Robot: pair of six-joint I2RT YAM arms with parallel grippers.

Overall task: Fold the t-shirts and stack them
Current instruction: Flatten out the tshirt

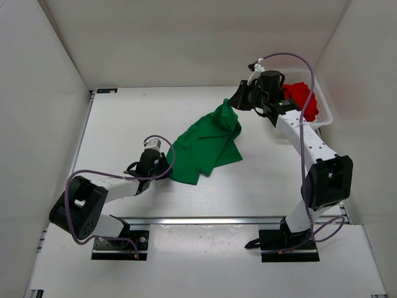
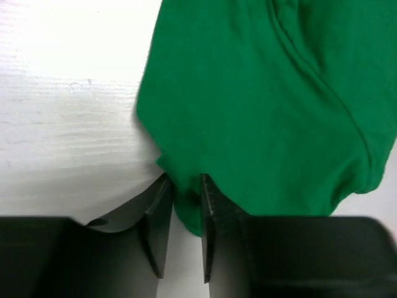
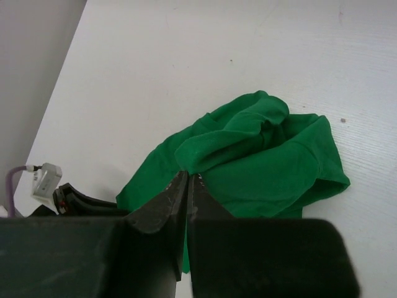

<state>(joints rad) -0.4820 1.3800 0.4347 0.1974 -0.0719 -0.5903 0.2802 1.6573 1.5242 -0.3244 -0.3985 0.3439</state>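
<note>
The green t-shirt (image 1: 208, 146) lies crumpled across the middle of the table. My right gripper (image 1: 232, 103) is shut on the shirt's far edge and holds it lifted off the table; in the right wrist view the jaws (image 3: 188, 175) pinch a fold of the green cloth (image 3: 273, 167). My left gripper (image 1: 166, 166) sits low at the shirt's near left corner; in the left wrist view its jaws (image 2: 185, 180) stand close together with the green corner (image 2: 260, 99) between them. A red t-shirt (image 1: 302, 99) lies in the basket. The off-white t-shirt is out of view.
A white mesh basket (image 1: 325, 115) stands at the far right, behind my right arm. White walls close in the table on the left, back and right. A metal rail (image 1: 205, 220) runs along the near edge.
</note>
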